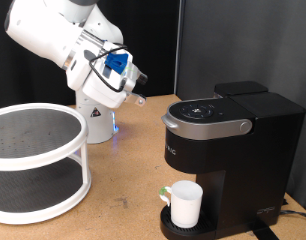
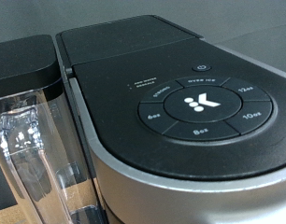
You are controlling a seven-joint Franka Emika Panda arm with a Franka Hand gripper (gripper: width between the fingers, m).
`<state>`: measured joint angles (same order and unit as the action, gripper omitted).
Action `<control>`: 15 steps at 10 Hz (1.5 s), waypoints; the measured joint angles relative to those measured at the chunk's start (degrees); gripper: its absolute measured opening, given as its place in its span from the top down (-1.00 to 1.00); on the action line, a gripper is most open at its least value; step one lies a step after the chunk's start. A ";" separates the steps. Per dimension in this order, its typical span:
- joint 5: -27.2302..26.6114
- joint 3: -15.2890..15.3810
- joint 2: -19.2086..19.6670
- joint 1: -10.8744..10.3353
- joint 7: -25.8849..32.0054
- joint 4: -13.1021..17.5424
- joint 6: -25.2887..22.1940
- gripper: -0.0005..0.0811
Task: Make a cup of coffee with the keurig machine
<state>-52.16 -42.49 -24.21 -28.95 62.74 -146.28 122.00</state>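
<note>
Wooden tabletop: your cup already sits under the keurig machine, lid down. Gripper hovers near its buttons; I cannot tell the jaws' state.

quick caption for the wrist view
Close-up of the keurig machine top: closed lid, round button panel, clear water tank alongside.

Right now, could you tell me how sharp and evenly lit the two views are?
Exterior view: even light, dark backdrop, the gripper slightly soft, the cup clear. Wrist view: the keurig machine lid sharp with legible buttons, its near rim blurred, glare on the water tank.
</note>
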 joint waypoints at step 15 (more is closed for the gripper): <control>-2.34 6.07 -7.09 -1.91 -3.85 -0.42 11.17 -0.97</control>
<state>-54.49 -36.42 -31.30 -30.86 58.89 -146.70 133.17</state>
